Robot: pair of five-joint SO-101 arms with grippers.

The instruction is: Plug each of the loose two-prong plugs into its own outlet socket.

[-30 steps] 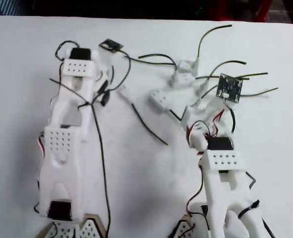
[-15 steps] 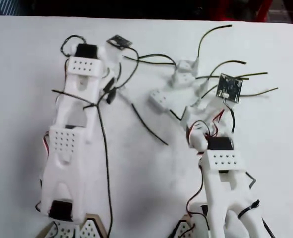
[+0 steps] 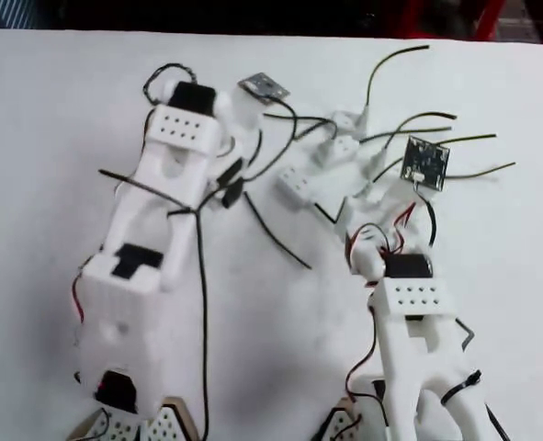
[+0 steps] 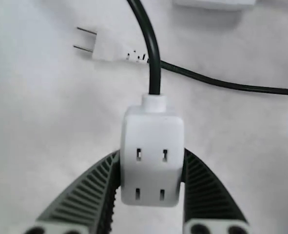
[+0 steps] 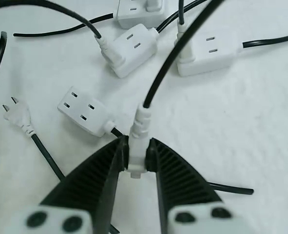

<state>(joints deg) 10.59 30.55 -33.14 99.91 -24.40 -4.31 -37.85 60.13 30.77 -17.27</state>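
A white counter seen from above carries two white robot arms side by side. Black cords and white outlet blocks lie tangled beyond their far ends. The left arm leans in toward the middle of the counter. The right arm stands nearer the front edge and points at the tangle.

From the left wrist, the left pincer is pinching a held outlet block by its two sides, with the dark ribbed fingers pressed against it. Two pairs of slots face the camera, and its black cord leaves from the far end. Beyond the block, and apart from it, a loose two-prong plug lies flat on the counter with its prongs bare. The cord crosses the plug's tail end.

From the right wrist, the right pincer is pinching a held plug, a small white body whose prongs cannot be seen. Its dark lead rises away from it. Just beyond lies the nearest outlet block, slots up. Three farther outlet blocks lie past it. The same bare plug rests on the counter near the nearest block, not touching it.
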